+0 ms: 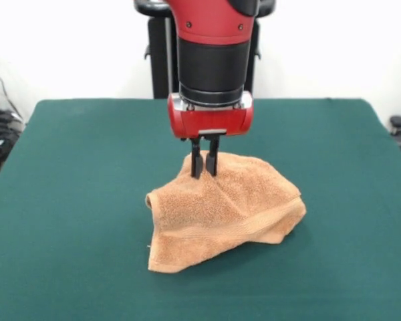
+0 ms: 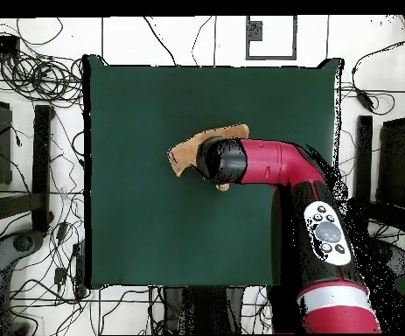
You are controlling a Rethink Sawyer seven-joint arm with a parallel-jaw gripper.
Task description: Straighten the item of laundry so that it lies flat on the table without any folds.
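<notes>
The orange-tan towel [image 1: 224,214] lies crumpled on the dark green table [image 1: 73,200] near its middle, pulled up into a peak at its far side, with a woven band along its near fold. My gripper [image 1: 205,164] comes straight down from above and is shut on the top of that peak, lifting the cloth while the lower edges rest on the table. In the overhead view the arm covers most of the towel [image 2: 188,155]; only its left end and a far edge show, and the gripper itself is hidden under the wrist.
The robot's black pedestal [image 1: 162,60] stands behind the table's far edge. Cables and dark equipment [image 2: 31,166] lie on the floor around the table. The red arm [image 2: 280,166] reaches over the table's right part in the overhead view.
</notes>
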